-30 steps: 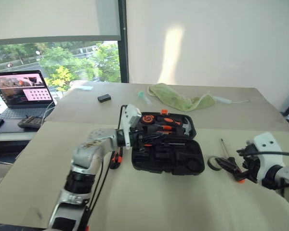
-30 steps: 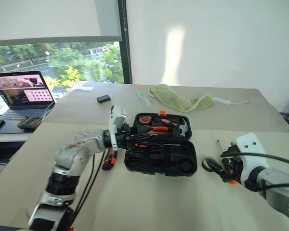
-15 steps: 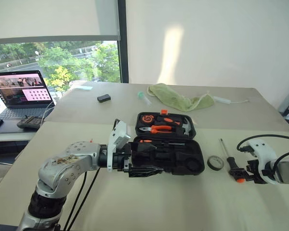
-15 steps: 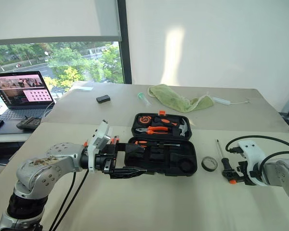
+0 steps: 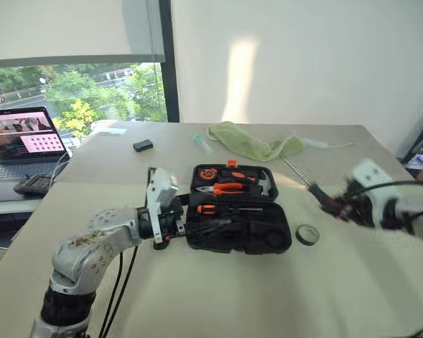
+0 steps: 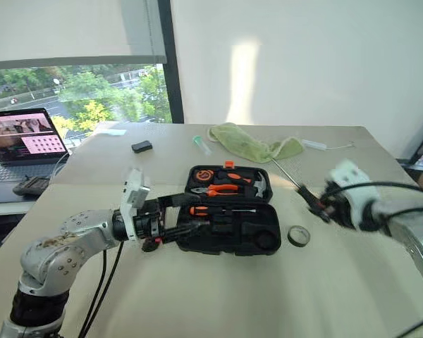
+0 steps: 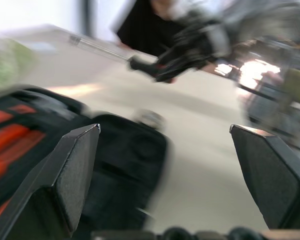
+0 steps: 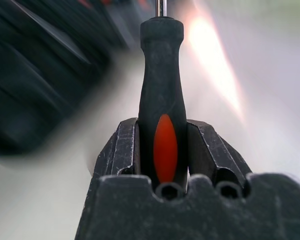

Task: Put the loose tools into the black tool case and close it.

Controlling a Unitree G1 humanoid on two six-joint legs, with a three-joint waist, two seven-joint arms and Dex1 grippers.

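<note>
The left gripper (image 6: 170,224) sits wide open at the left edge of the open black tool case (image 6: 229,227), a small tape roll (image 6: 298,236) lies just right of it, and farther right the right gripper (image 8: 162,142) squeezes a screwdriver (image 8: 161,105).

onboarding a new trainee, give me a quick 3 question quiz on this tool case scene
1. True or false: the black tool case lies open.
2. What does the right gripper hold? A) tape roll B) screwdriver C) hammer
3. Fill in: the black tape roll lies on the table between the case and the ____ arm.

Key:
1. True.
2. B, the screwdriver, clamped by its handle.
3. Right. The left gripper is open beside the case.
</note>
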